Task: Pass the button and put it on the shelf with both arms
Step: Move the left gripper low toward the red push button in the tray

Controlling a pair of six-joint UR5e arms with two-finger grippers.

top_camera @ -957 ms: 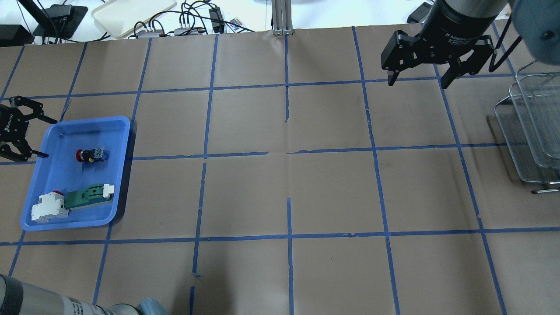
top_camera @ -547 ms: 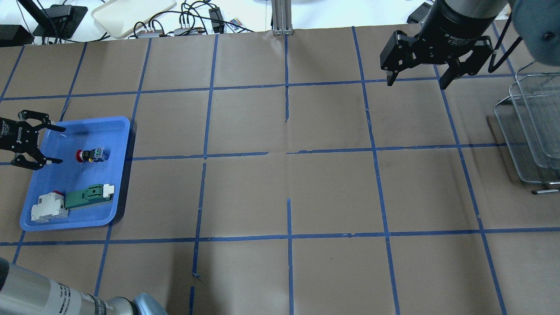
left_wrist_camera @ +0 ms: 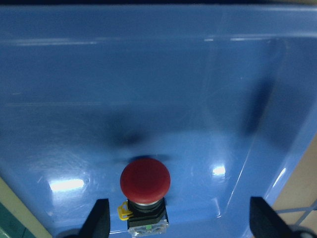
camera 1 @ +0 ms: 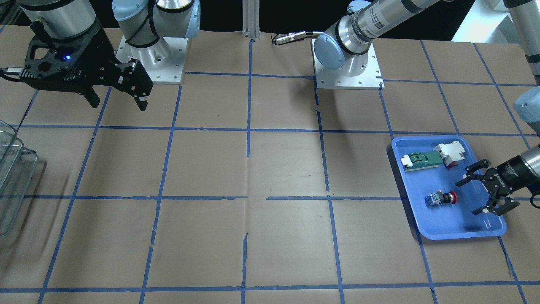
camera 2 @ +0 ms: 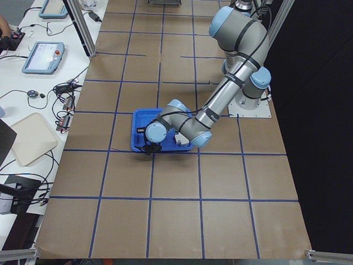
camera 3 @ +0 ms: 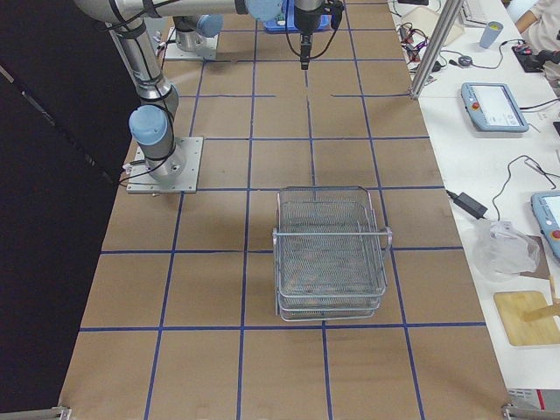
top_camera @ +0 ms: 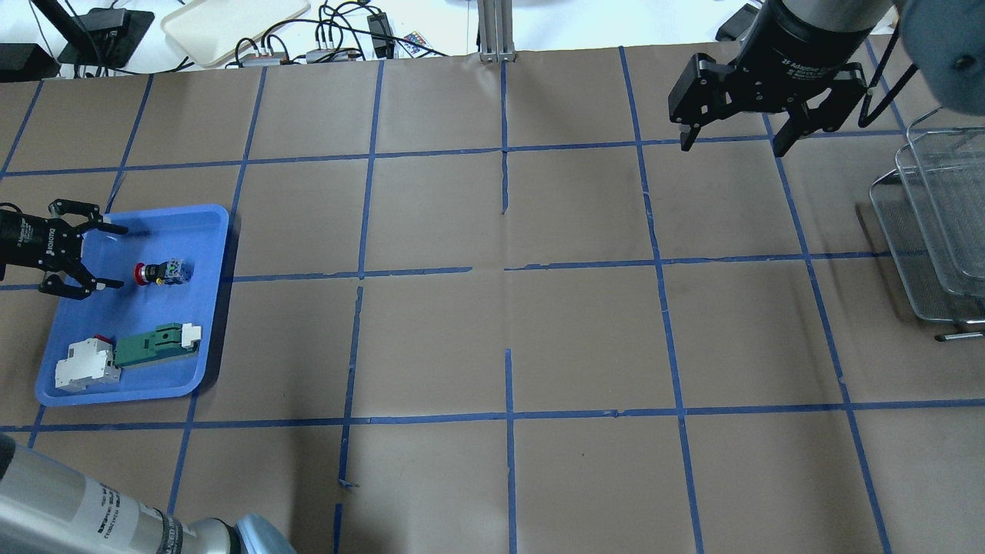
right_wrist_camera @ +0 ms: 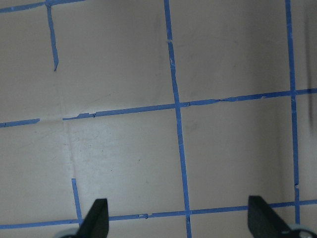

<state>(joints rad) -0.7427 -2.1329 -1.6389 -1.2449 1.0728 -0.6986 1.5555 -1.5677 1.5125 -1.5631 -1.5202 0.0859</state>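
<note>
The button (top_camera: pixel 159 272) lies on its side in the blue tray (top_camera: pixel 208 231), red cap toward my left gripper; it also shows in the front view (camera 1: pixel 440 198) and the left wrist view (left_wrist_camera: pixel 145 184). My left gripper (top_camera: pixel 115 256) is open over the tray's left part, just short of the red cap; it also shows in the front view (camera 1: pixel 467 196). My right gripper (top_camera: pixel 733 144) is open and empty, high over the far right of the table. The wire-mesh shelf (top_camera: pixel 935 231) stands at the right edge; the right exterior view (camera 3: pixel 331 254) shows it whole.
A green-and-white component (top_camera: pixel 158 342) and a white block (top_camera: pixel 85 365) lie in the tray's near part. Cables and a cream tray (top_camera: pixel 231 23) lie beyond the table's far edge. Blue tape lines grid the brown table (top_camera: pixel 508 308).
My left gripper has moved down and slightly right over the tray, close to the button's red cap. The right gripper has barely moved.
</note>
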